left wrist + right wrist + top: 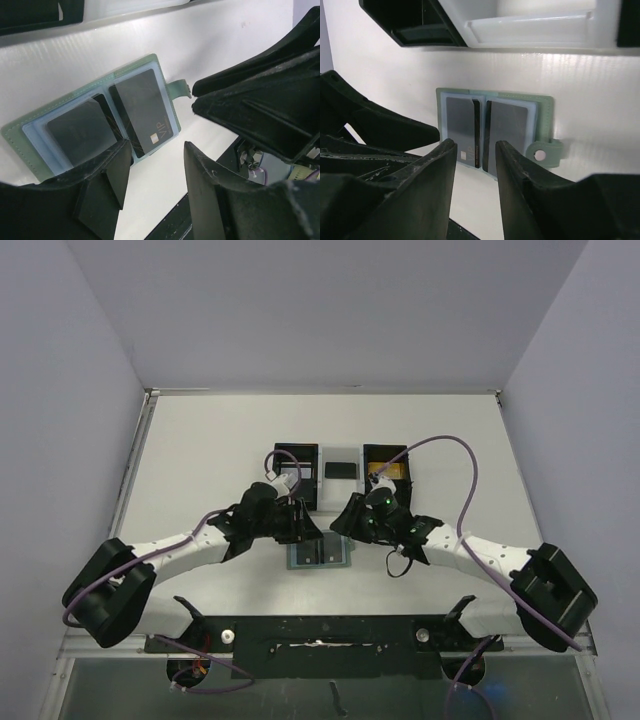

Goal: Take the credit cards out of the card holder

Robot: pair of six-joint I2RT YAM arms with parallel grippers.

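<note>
1. The card holder (544,115) lies open and flat on the bench (200,440), between both tools.
2. Both pockets are loaded: VIP card (142,112) in one, second dark card (80,132) in the other. We count extraction unfinished.
3. At the back, the white tray (340,485) holds a black card (341,469), and a black box (388,452) shows a gold-orange piece (393,471). We read both as already out, but can't be certain.
4. On the left tool (156,160) the jaws are apart and empty, near the holder's edge.
5. The right tool (476,150) is also parted and empty, facing the fold.
6. Remaining: pull both pocketed cards.
</note>
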